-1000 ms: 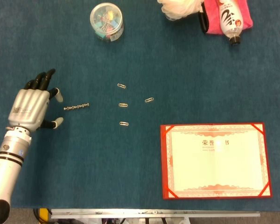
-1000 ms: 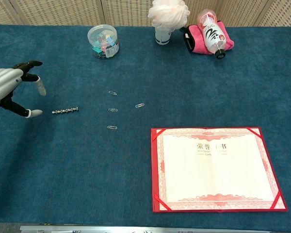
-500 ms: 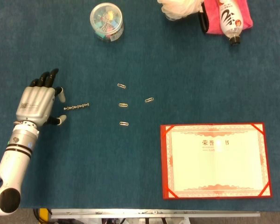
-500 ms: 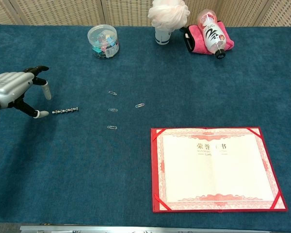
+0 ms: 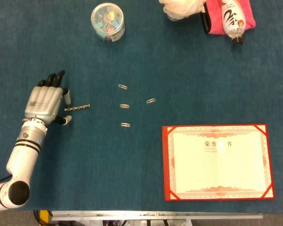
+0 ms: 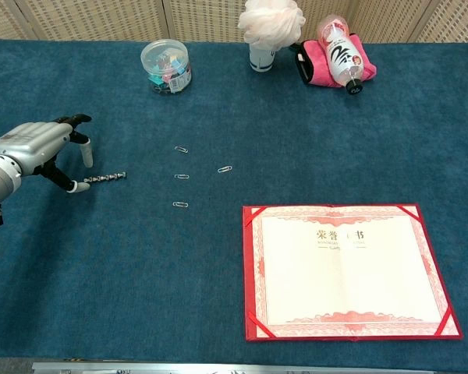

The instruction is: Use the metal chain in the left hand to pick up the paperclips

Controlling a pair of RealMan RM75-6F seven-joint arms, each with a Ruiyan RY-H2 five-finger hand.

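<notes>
On the blue tabletop our silver left hand hovers with its fingers apart, holding nothing. The short metal chain lies just to its right, long axis running toward the small metal paperclips. We cannot tell whether fingertips touch it; the right hand is unseen.

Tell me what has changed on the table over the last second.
The left hand has moved across the cloth toward the metal chain, and its fingers now sit open around the chain's near end. Whether it already touches the chain cannot be told; the chain lies where it was. The four paperclips, the clip jar and the red certificate folder have not moved. The right hand is out of view.
</notes>
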